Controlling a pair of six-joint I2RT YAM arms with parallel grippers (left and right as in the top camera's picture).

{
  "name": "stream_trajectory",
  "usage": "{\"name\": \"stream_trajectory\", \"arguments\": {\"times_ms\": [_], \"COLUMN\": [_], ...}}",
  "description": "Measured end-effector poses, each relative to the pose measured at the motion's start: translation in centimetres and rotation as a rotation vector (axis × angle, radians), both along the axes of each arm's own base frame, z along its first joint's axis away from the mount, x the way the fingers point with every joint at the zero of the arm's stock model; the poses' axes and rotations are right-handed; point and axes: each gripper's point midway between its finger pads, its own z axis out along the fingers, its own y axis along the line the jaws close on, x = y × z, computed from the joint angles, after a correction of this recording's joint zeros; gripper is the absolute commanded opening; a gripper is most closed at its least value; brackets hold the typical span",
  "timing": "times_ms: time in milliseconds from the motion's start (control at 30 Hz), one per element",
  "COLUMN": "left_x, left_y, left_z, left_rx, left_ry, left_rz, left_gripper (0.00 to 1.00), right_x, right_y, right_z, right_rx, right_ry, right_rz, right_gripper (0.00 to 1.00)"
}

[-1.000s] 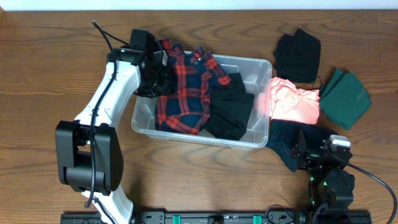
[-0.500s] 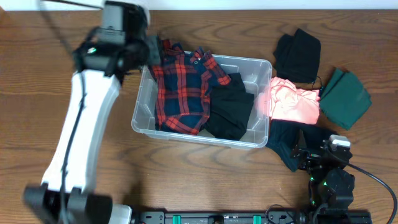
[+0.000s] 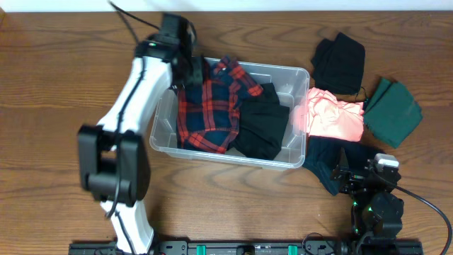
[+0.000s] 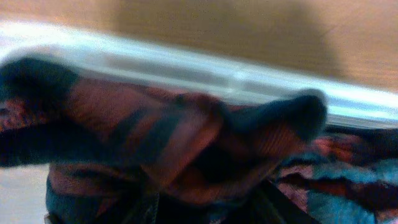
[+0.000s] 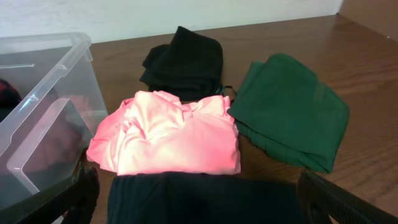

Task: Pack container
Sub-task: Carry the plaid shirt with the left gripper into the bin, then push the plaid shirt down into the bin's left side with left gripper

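The table (image 3: pixel 56 85) bears the container (image 3: pixel 233 161), black cloth (image 3: pixel 340 64), pink cloth (image 3: pixel 333 117), green cloth (image 3: pixel 393 110), navy cloth (image 3: pixel 325 159).

Shirt (image 3: pixel 212 106): red and navy plaid. Bin (image 3: pixel 287 161): clear plastic. Garment (image 3: pixel 263 127) beside the shirt: plain black. Top (image 3: pixel 333 117): salmon pink. Cloth (image 3: pixel 393 110): dark green. Folded piece (image 3: pixel 340 60): black. Trousers (image 3: pixel 327 159): very dark navy. Table (image 3: pixel 56 85): brown wood grain. Arm (image 3: pixel 138 92): white, black joints.
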Motion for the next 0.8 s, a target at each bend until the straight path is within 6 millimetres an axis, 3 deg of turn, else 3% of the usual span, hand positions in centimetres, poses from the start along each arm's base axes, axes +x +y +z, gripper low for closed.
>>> {"name": "stream_trajectory", "arguments": {"times_ms": [67,167,367,533,633,733,800], "left_x": [-0.7,-1.7,-2.9,-2.4,-0.8,0.1,-1.0], "left_y": [0.0,0.1,0.8,1.1,0.8,0.5,0.7], "left_z": [-1.8,-2.5,-2.7,-1.3,2.2,8.7,13.3], "left_rx": [0.026,0.062,0.142,0.159,0.14,0.1,0.075], "left_ry": [0.057,0.102,0.138,0.118,0.03,-0.121,-0.197], "left_rz": [-0.005,-0.008,-0.005,0.001,0.009,0.02,0.034], "left_gripper": [0.46,0.46,0.46,0.49,0.52,0.53,0.53], "right_x": [0.0,0.0,0.0,0.0,0.0,0.0,0.0], "right_y": [0.0,0.0,0.0,0.0,0.0,0.0,0.0], "right_z": [0.0,0.0,0.0,0.0,0.0,0.0,0.0], "right_rx": [0.0,0.0,0.0,0.0,0.0,0.0,0.0], "right_ry": [0.0,0.0,0.0,0.0,0.0,0.0,0.0], "right_rz": [0.0,0.0,0.0,0.0,0.0,0.0,0.0], "right_gripper": [0.99,0.99,0.99,0.99,0.99,0.99,0.99]}}
